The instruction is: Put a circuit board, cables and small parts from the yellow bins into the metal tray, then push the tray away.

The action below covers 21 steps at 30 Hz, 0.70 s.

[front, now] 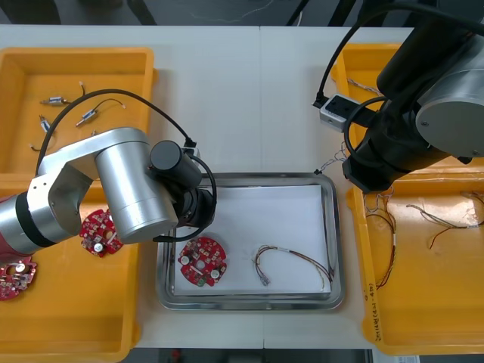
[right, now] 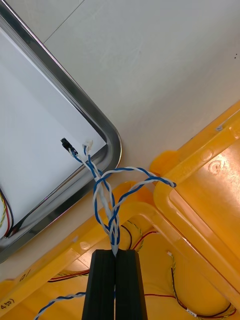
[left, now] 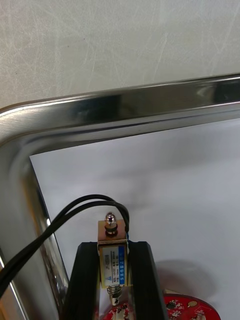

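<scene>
Left gripper [left: 115,248] is clamped with fingers held apart, right gripper [right: 115,254] pinched nearly closed, both arms angled inward.

1. My right gripper [right: 115,252] has black fingers. The twisted cable [right: 107,195] pinched in them is striped blue and white, ending in one black plug and one white.
2. My left gripper [left: 114,246] is black too. Its small metal part [left: 113,260] is brass-coloured, with a whitish-silver label printed in blue and black leads.
3. The metal tray [front: 333,227] has a shiny silver rim and a white floor.
4. The circuit board [front: 203,262] is red, dotted with silver.
5. The bins [front: 76,60] are yellow.
</scene>
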Each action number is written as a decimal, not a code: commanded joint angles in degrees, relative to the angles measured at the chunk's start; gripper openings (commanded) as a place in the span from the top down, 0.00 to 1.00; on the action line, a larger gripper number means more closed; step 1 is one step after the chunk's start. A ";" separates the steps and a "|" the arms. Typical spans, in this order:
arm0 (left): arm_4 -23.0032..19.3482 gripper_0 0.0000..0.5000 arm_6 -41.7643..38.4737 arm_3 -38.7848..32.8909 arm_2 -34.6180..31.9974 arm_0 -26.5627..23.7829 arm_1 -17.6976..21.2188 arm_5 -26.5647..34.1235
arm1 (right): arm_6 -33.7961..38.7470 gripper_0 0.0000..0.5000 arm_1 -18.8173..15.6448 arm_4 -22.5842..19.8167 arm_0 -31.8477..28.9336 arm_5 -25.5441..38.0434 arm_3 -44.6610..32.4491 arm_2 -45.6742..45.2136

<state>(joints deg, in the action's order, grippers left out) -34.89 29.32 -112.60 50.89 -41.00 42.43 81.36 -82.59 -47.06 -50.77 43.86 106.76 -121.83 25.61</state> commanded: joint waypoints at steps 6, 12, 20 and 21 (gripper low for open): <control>1.23 0.00 -2.95 -0.33 1.67 -1.02 -1.21 -1.56 | -1.25 1.00 -1.89 0.23 -0.27 -0.59 -1.84 0.50; 0.96 0.00 -4.01 -1.21 0.88 -1.19 -1.12 -1.21 | -1.17 1.00 -1.89 -0.03 -0.27 -0.59 -1.92 0.50; -4.57 0.00 -3.92 -3.41 -5.45 -2.60 -1.12 5.56 | -1.78 1.00 -1.72 -1.09 -0.27 -1.64 -1.92 0.50; -5.01 0.00 -3.92 -3.67 -6.06 -2.60 -1.12 6.00 | -1.78 1.00 -1.54 -1.27 -0.27 -1.73 -1.92 0.58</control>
<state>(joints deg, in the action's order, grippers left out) -38.19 29.23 -113.50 48.73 -41.36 42.42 85.37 -82.59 -47.08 -51.10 43.86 105.84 -121.87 25.61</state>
